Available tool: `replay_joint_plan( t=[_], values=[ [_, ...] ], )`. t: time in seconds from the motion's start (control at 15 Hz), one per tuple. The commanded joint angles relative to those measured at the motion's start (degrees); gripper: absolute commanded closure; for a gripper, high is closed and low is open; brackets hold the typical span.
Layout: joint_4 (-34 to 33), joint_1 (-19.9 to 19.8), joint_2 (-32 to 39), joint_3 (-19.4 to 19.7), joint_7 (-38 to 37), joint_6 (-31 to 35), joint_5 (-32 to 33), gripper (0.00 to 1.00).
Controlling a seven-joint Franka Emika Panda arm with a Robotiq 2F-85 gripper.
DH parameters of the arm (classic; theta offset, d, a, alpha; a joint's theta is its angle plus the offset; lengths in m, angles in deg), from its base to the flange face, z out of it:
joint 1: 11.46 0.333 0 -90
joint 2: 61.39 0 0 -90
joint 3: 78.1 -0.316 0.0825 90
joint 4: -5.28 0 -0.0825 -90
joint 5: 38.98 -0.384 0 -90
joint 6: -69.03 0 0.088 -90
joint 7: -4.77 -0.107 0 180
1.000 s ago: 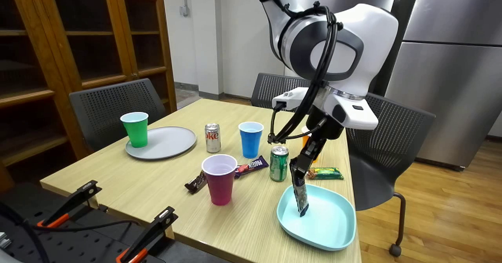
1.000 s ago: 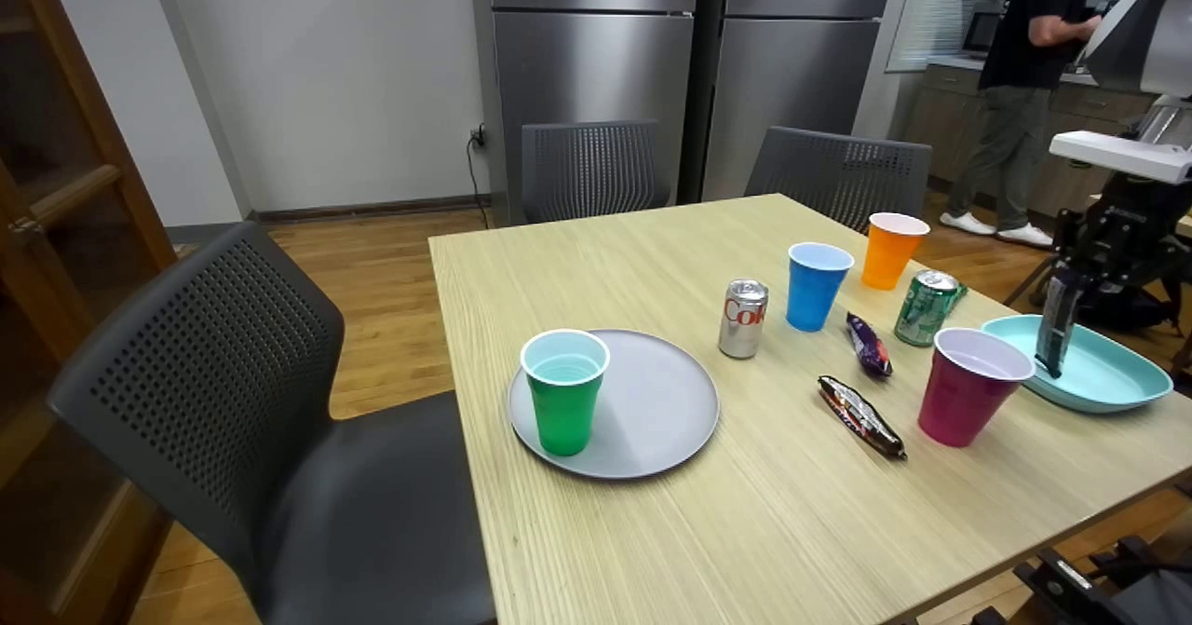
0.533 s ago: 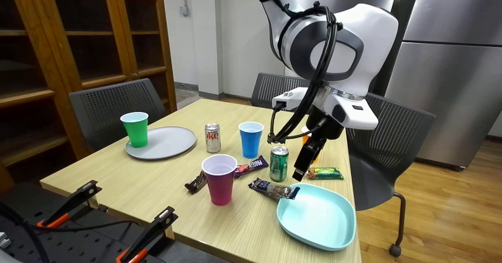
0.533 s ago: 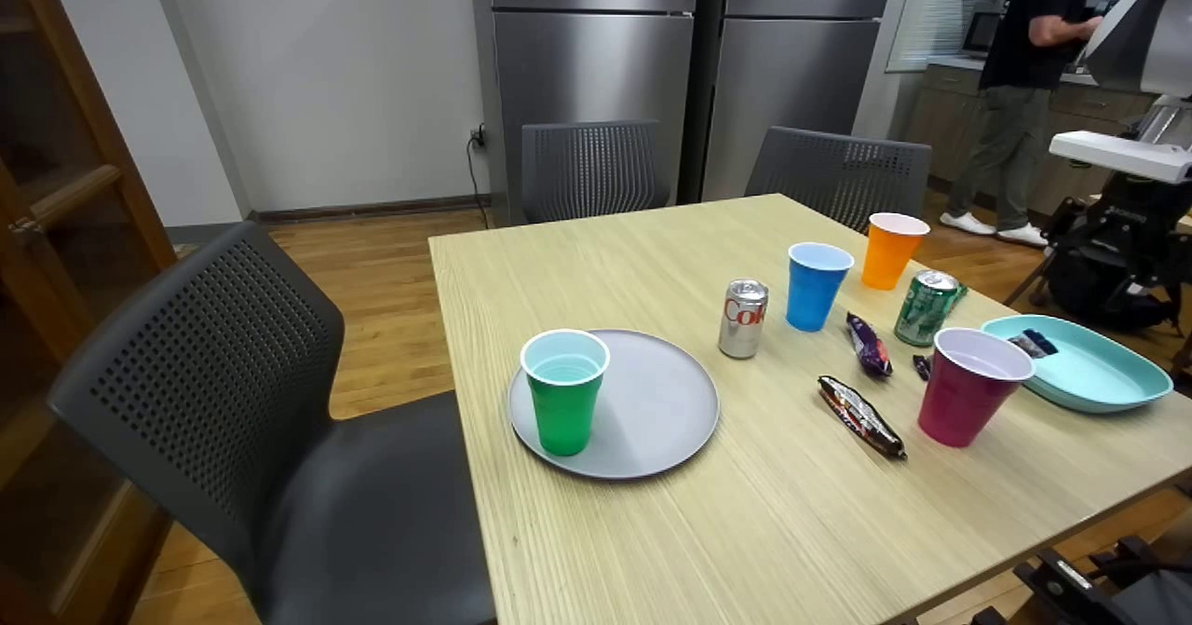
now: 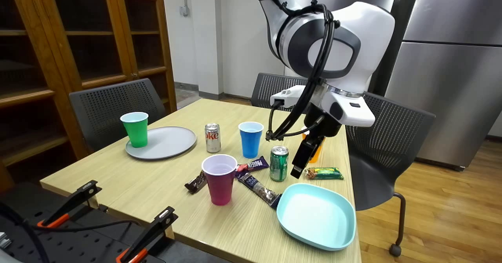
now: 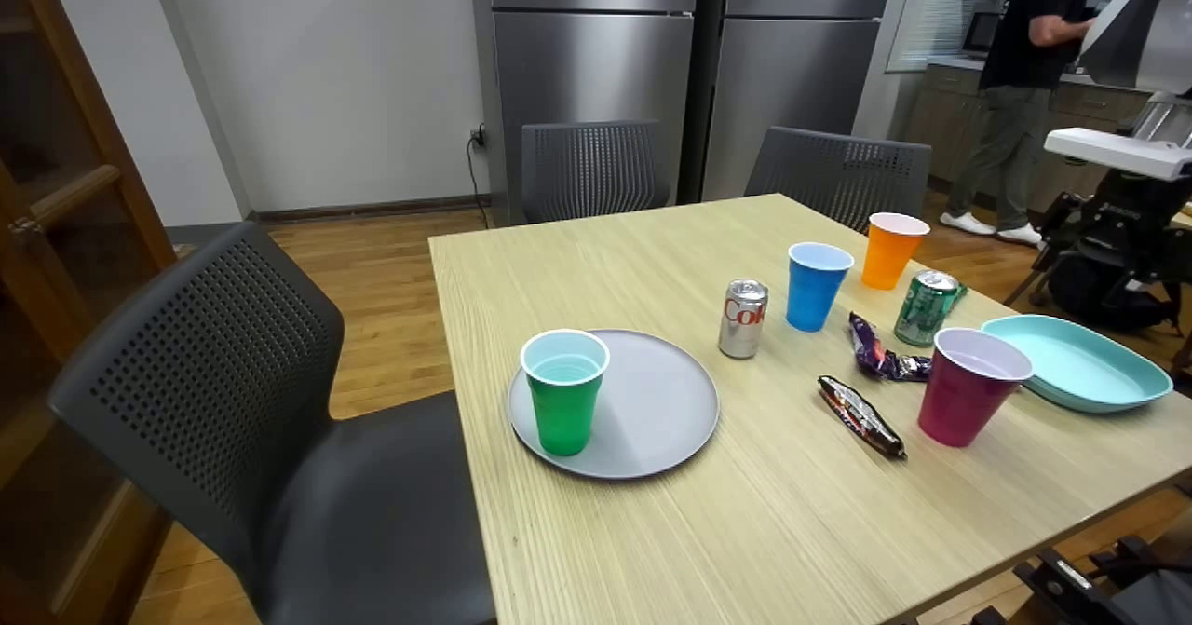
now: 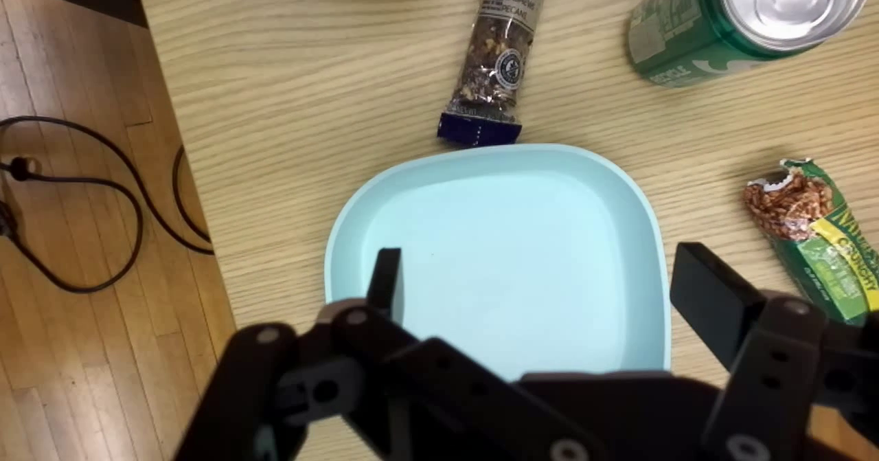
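While the gripper [image 7: 542,279] hangs above the table [image 5: 227,112], its two black fingers [image 7: 714,296] stand spread wide apart, with the turquoise tray [image 7: 494,241] showing between them in the wrist view. A nut bar [image 7: 498,49] in a clear wrapper with dark blue ends lies on the table outside the tray, one end right at the rim; whether the two touch, I cannot tell. Its other end lies right by a purple protein bar [image 5: 253,166] near the maroon cup [image 5: 219,182]. A green can [image 5: 279,164] stands upright near the tray, and a green granola bar [image 5: 324,173] lies just off the tray's edge. A brown-wrapped bar [image 6: 861,417] also rests near the maroon cup. Farther off stand a blue cup [image 5: 251,140], an orange cup [image 6: 890,257] and a silver Coke can [image 5: 213,139], while a green cup [image 5: 136,133] sits upright on a gray plate [image 5: 172,141]. A person [image 6: 1032,57] stands at a counter [image 6: 945,85] beyond.
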Motion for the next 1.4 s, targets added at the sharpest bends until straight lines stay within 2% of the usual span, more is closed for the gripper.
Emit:
replay_joint_plan(
  t=[0.0, 0.4, 0.47, 0.73, 1.2, 1.33],
  values=[
    [4.22, 1.47, -4.23, -0.51, 0.18, 0.87, 0.52, 0.0],
    [12.27, 5.87, -9.88, -1.06, 0.54, 5.7, 1.15, 0.0],
    [7.54, 4.3, -5.82, -0.93, 0.05, 3.09, 0.63, 0.0],
    [10.42, 5.69, -7.69, -1.33, 0.02, 4.9, 0.8, 0.0],
    [10.57, 5.68, -7.74, -1.29, 0.01, 5.17, 0.81, 0.0],
    [9.61, 6.8, -5.44, -1.67, -2.71, 5.59, 0.81, 0.0]
  ],
)
